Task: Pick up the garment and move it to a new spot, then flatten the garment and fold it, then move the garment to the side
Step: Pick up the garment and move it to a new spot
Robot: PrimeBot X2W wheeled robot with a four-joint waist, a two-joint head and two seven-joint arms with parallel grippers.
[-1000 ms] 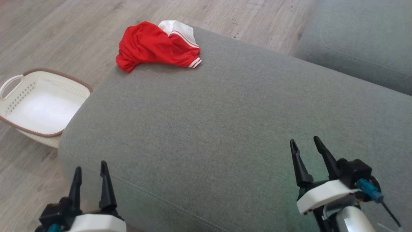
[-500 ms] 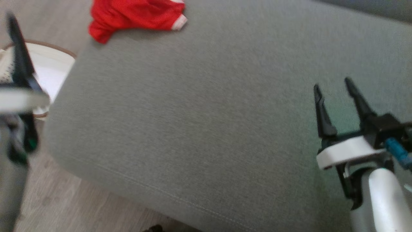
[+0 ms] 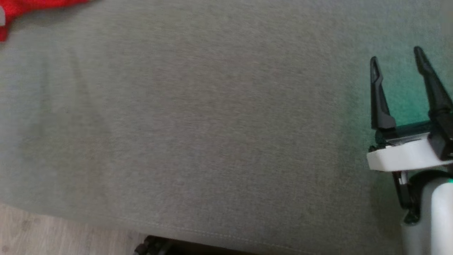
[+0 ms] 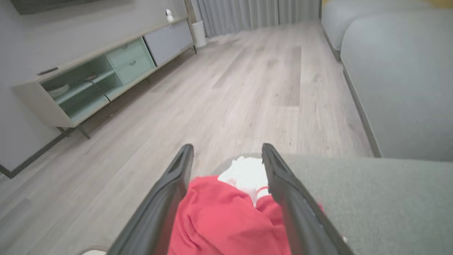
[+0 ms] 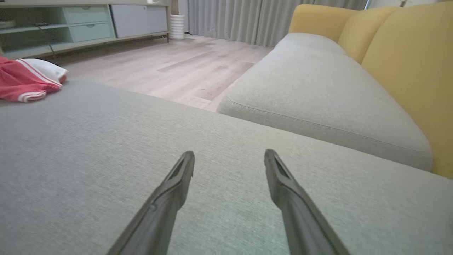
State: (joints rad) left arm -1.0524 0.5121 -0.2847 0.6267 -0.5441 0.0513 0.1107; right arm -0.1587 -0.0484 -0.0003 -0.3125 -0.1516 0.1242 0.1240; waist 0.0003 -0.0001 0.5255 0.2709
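Observation:
The garment (image 4: pixel 219 219) is a crumpled red piece with white trim, lying at the far corner of the grey cushion (image 3: pixel 198 117). A strip of the garment (image 3: pixel 21 7) shows at the head view's top left corner, and the garment (image 5: pixel 24 81) sits far left in the right wrist view. My left gripper (image 4: pixel 226 150) is open, its two fingers spread just above the red cloth, which shows between them; I cannot tell whether they touch it. My right gripper (image 3: pixel 395 56) is open over bare cushion at the right, holding nothing.
Beyond the cushion is pale wood floor (image 4: pixel 230 88) with a low cabinet (image 4: pixel 95 78) along the wall. A second grey seat (image 5: pixel 318 88) with yellow backrests (image 5: pixel 407 63) lies to the right. The cushion's front edge (image 3: pixel 106 219) runs along the head view's bottom.
The head camera has tilted down and swung, so the garment slid to the top left corner and the white basket left the picture. My left gripper moved forward and out of the head view's left side.

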